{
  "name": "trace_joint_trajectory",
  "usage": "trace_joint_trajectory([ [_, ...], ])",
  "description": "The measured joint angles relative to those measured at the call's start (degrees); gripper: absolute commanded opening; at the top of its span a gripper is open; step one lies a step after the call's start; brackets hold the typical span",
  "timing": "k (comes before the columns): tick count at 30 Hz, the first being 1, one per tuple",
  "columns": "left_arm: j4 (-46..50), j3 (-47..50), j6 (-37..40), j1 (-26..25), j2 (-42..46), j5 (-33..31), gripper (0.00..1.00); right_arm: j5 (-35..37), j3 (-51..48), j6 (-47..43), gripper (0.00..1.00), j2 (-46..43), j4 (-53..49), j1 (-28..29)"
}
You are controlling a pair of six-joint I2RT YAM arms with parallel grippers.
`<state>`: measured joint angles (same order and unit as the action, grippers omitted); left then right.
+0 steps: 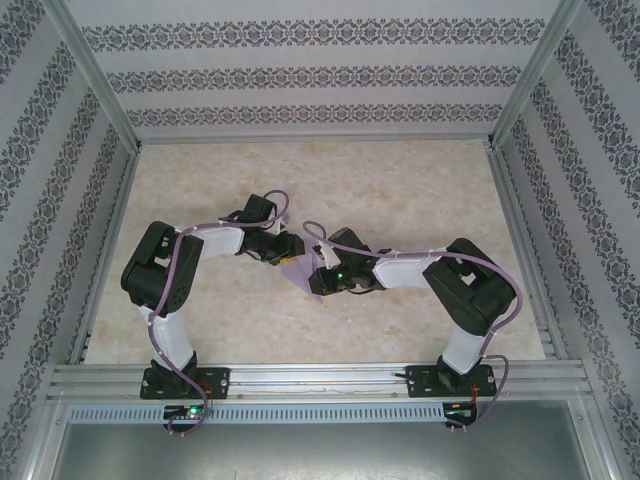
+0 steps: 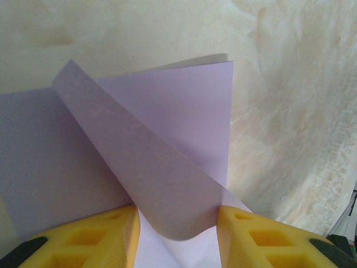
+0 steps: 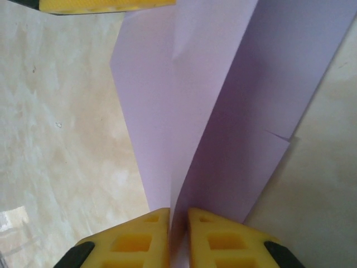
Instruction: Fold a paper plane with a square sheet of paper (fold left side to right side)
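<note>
Place: the square sheet of paper (image 1: 298, 272) lies near the middle of the table (image 1: 420, 190), between my two wrists.
Left jaws: partway apart, straddling a curled flap (image 2: 162, 184). This close, I cannot tell whether they nip it or merely flank it.
Right jaws: drawn to a narrow slit, with the sheet's raised ridge (image 3: 179, 184) caught between them.
Done, I judge: the sheet is doubled over, and one slanted flap is turned across it.
Left, I judge: that flap is bowed, not pressed flat. There is no sharp nose or slim dart yet, so most folds remain.
Look: plain lavender, unmarked and thin, in overlapping layers, with a small kink on one edge.
</note>
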<state>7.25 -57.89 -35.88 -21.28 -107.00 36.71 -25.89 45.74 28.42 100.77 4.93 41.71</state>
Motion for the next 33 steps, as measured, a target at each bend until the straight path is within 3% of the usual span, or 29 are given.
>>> trace_joint_trajectory([
  [10, 0.11, -0.26, 0.15, -0.04, -0.20, -0.11, 0.41, -3.61, -0.02, 1.16, 0.39, -3.85, -0.31, -3.15],
  [13, 0.11, -0.26, 0.15, -0.04, -0.20, -0.11, 0.41, -5.16, -0.02, 1.66, 0.42, -6.47, 0.15, -5.11],
  [19, 0.11, -0.26, 0.15, -0.04, -0.20, -0.11, 0.41, -6.97, 0.00, 2.71, 0.41, -7.10, 0.92, -7.65],
  [33, 0.11, -0.26, 0.15, -0.04, -0.20, -0.11, 0.41, -7.61, 3.85, 4.94, 0.31, 0.96, 1.40, -6.19],
])
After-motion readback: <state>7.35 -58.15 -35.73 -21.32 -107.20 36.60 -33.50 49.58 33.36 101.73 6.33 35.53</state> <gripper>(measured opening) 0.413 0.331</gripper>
